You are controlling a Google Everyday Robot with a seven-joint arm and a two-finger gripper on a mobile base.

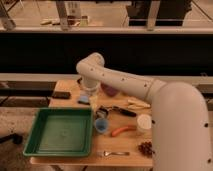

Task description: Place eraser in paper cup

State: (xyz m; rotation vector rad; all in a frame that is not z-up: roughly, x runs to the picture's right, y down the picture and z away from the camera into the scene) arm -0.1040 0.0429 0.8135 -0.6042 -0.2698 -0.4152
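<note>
The eraser (61,94) is a small flat black block lying at the table's back left edge. The paper cup (144,122) is a short white cup standing at the right side of the table, upright. My gripper (88,94) hangs down from the white arm's wrist at the back middle of the table, well above the tabletop. It is a short way right of the eraser and far left of the paper cup. The gripper's tip is in view.
A green tray (60,131) fills the front left. A small blue cup (101,125), an orange carrot-like piece (122,130), a fork (116,153), dark grapes (146,148), a purple bowl (109,91), a banana (136,104) and a black-handled tool (117,110) lie on the table.
</note>
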